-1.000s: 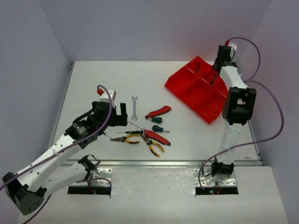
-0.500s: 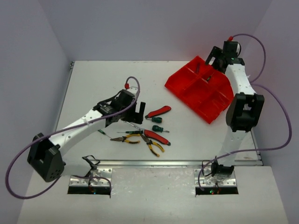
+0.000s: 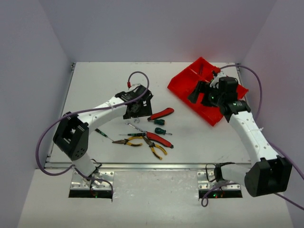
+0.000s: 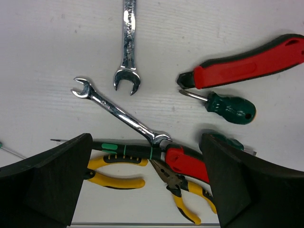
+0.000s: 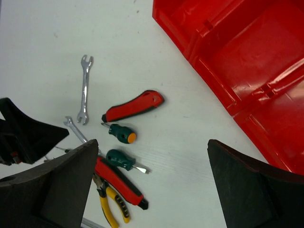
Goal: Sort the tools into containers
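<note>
We are at the picking step: the left jaws hang spread and empty over the loose tools on the worktop [image 3: 95, 85], with the red tray [image 3: 209, 97] well apart to the right. The upright wrench [image 4: 127, 47] lies free with bare worktop on both sides, while the slanted wrench [image 4: 118, 111] ends against the red utility knife. We judge the free one the easier pick. The right jaws, also spread and empty, hover by the tray's edge.

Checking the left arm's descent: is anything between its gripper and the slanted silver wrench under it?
Nothing visible lies over the slanted wrench; the left gripper hangs open above it. Its lower end, though, touches a black green-banded handle and meets the red utility knife, so a finger closing there might catch them.
</note>
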Robot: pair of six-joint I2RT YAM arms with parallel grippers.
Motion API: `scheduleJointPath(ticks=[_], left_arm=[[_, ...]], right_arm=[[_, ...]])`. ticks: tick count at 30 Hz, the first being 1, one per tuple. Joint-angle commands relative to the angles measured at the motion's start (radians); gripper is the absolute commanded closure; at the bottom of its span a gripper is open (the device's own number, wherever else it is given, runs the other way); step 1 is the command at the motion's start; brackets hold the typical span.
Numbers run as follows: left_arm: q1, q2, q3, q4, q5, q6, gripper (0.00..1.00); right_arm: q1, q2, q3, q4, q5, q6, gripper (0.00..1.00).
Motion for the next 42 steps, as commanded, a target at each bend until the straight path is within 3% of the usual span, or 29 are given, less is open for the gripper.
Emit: scheduleJointPath(ticks=[1,3,5,7,10,11,14,16,22,31,33,35,39,42], left_arm=[[-0.013,0.008,0.019,0.002,-0.067,-0.161,0.05],[-0.017,0.006,0.024,0.017,-0.057,-0.077,0.05],[-0.016,-0.008,0.049,-0.077,-0.216,-0.193,0.04],[-0.005,-0.06,0.032,-0.226,-0.33,-0.426,0.0],[0.106,-0.13,-0.049,-0.292,-0.32,-0.622,0.0],[0.122,-0.151,-0.059,-0.285,-0.315,-0.632,0.0],[0.331,-0.2,-0.164,-0.203,-0.188,-0.572,0.0],[0.42,-0.205,-0.223,-0.179,-0.186,-0.576,0.0],[0.531,-0.091,-0.258,-0.133,-0.188,-0.573,0.01],[0.56,0.048,-0.332,-0.062,-0.163,-0.592,0.17],[0.561,0.047,-0.361,-0.028,-0.154,-0.583,0.27],[0.564,0.054,-0.396,0.028,-0.13,-0.559,0.56],[0.567,0.061,-0.44,0.092,-0.091,-0.538,0.96],[0.567,0.029,-0.476,0.133,-0.084,-0.512,1.0]], right_arm=[[-0.006,-0.104,-0.042,0.038,-0.018,-0.017,0.03],[-0.005,-0.144,-0.055,0.009,-0.017,-0.033,0.03],[-0.005,-0.164,-0.061,-0.007,-0.026,-0.048,0.02],[-0.007,-0.193,-0.076,-0.01,-0.036,-0.055,0.02],[-0.007,-0.226,-0.097,-0.007,-0.061,-0.052,0.02],[-0.005,-0.229,-0.102,-0.005,-0.065,-0.052,0.02],[-0.005,-0.242,-0.113,-0.003,-0.098,-0.055,0.02],[-0.007,-0.248,-0.119,-0.002,-0.115,-0.058,0.02],[-0.007,-0.256,-0.13,0.009,-0.147,-0.063,0.02],[-0.007,-0.269,-0.142,0.018,-0.149,-0.067,0.01],[-0.007,-0.269,-0.144,0.021,-0.149,-0.065,0.01],[-0.007,-0.269,-0.144,0.025,-0.151,-0.059,0.01],[-0.007,-0.271,-0.144,0.035,-0.167,-0.054,0.01],[-0.007,-0.28,-0.155,0.059,-0.195,-0.039,0.01]])
